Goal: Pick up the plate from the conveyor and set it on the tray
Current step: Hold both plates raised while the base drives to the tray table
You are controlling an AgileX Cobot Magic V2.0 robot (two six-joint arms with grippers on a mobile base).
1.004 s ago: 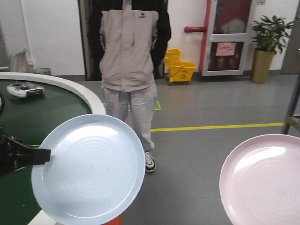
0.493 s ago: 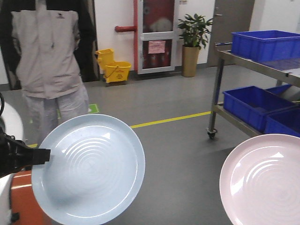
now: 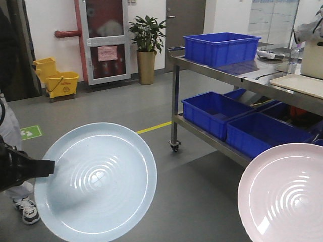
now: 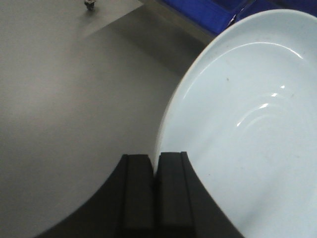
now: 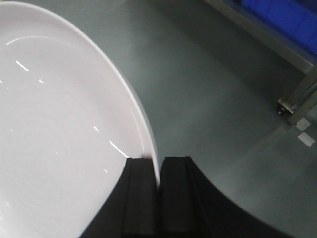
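Observation:
A pale blue plate [image 3: 98, 184] hangs tilted over the grey floor, and my left gripper [image 3: 48, 167] is shut on its left rim. In the left wrist view the jaws [image 4: 155, 159] pinch the rim of that blue plate [image 4: 247, 124]. A pink plate [image 3: 285, 194] fills the lower right. My right gripper [image 5: 159, 161] is shut on the edge of this pink plate [image 5: 59, 134]. The cream tray [image 3: 302, 84] lies flat on the steel cart's top shelf at the far right. The conveyor is out of view.
A steel cart [image 3: 212, 68] on castors stands ahead to the right, with blue bins on top [image 3: 221, 48] and on its lower shelf [image 3: 217, 113]. A cream tub [image 3: 312, 59] stands behind the tray. Potted plant [image 3: 146, 48], yellow mop bucket [image 3: 58, 80], a person's shoe [image 3: 28, 212] at left.
The whole view has swung to the right: the conveyor and most of the standing person have left the picture, and the cart with the tray has come in. Both plates stay held.

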